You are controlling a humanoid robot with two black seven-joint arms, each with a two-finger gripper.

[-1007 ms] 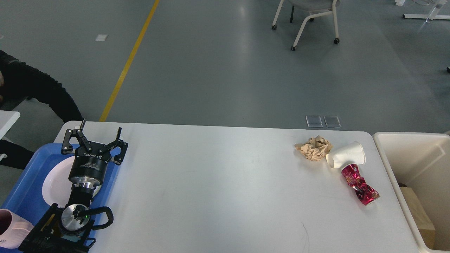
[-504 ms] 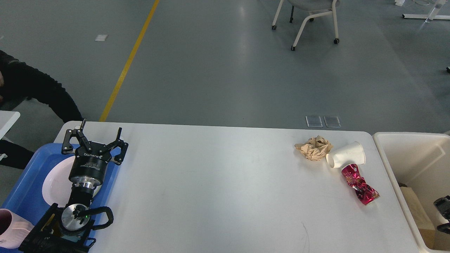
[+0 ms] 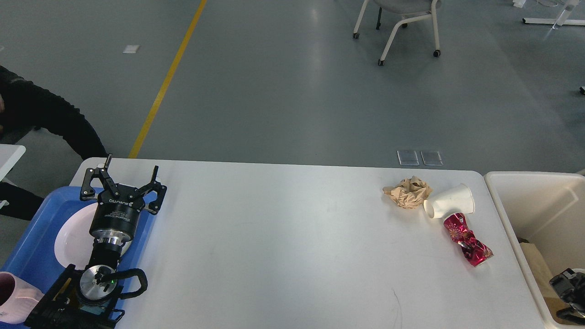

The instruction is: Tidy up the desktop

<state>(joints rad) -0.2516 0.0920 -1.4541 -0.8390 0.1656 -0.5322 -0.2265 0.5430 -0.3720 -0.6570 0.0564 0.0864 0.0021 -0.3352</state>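
The desktop (image 3: 283, 237) filled the lower middle of the view, stretching from the left gripper (image 3: 124, 180) at its far-left corner to the right gripper (image 3: 569, 292) past its right edge. The left gripper's jaws stood wide apart and held nothing, above a blue tray (image 3: 34, 237) carrying a white plate (image 3: 73, 240); a pink cup (image 3: 13, 297) sat behind them at the tray's near end. Far to the right of those jaws lay crumpled brown paper (image 3: 408, 192), a tipped white paper cup (image 3: 449, 201) touching it, and a crushed red can (image 3: 468, 241). The right gripper, dark and partly cut off, hung over the cream bin (image 3: 534, 192); whether its jaws were parted could not be told.
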